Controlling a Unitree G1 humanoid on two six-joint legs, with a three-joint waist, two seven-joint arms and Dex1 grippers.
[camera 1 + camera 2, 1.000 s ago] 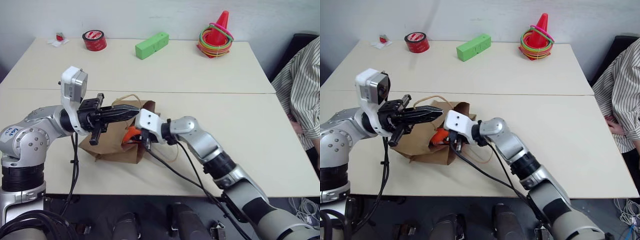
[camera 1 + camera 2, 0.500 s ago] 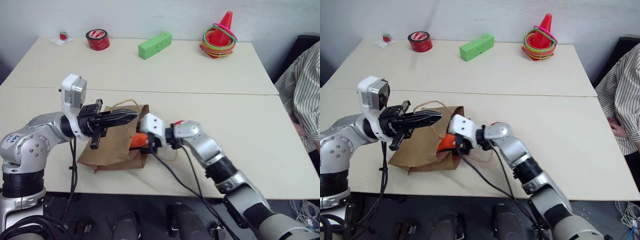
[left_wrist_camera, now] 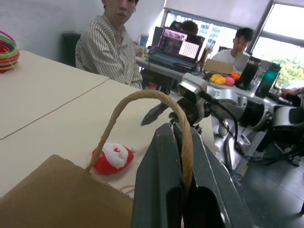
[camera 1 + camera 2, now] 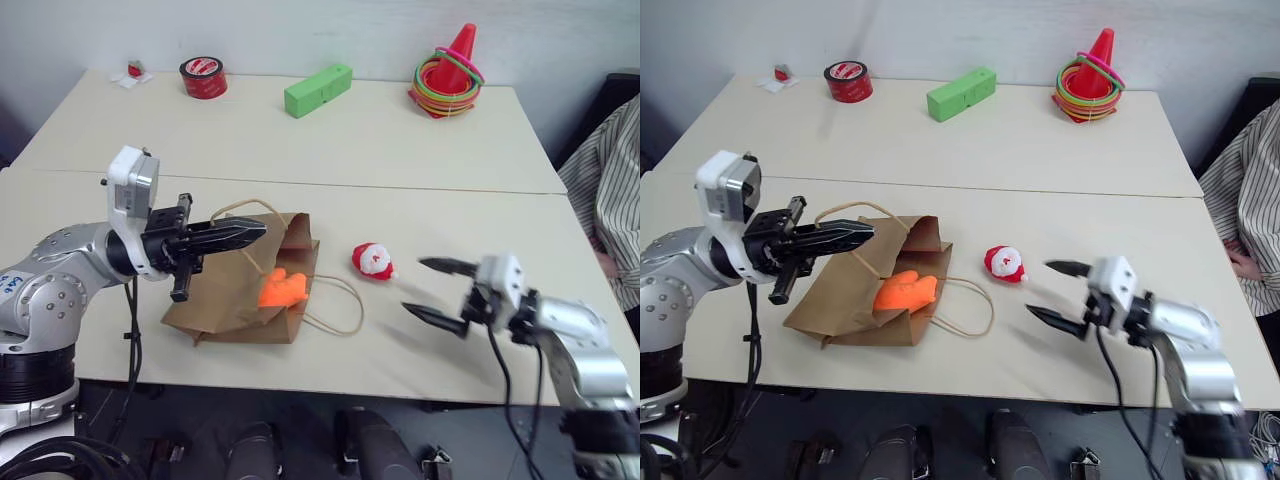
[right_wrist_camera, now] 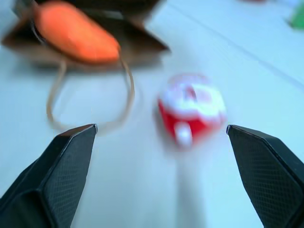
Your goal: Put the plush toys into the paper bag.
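A: At left centre our left gripper [image 4: 235, 234] pinches the bag [image 4: 225, 300] handle so the mouth gapes; the orange toy [image 4: 281, 288] lies in it.

B: Mid-frame Santa [image 4: 373, 260] waits on the table; lower right, our right gripper [image 4: 432, 291] spreads wide toward it.

The robot's left arm reaches across its front, forearm level, its left gripper [image 4: 238, 233] pointing toward the robot's right with both black fingers pressed together on a looped cord handle [image 3: 142, 102]. Well apart on the other side, the right arm extends low and forward, its right gripper [image 4: 437, 293] aimed inward, fingers spread wide and holding nothing.
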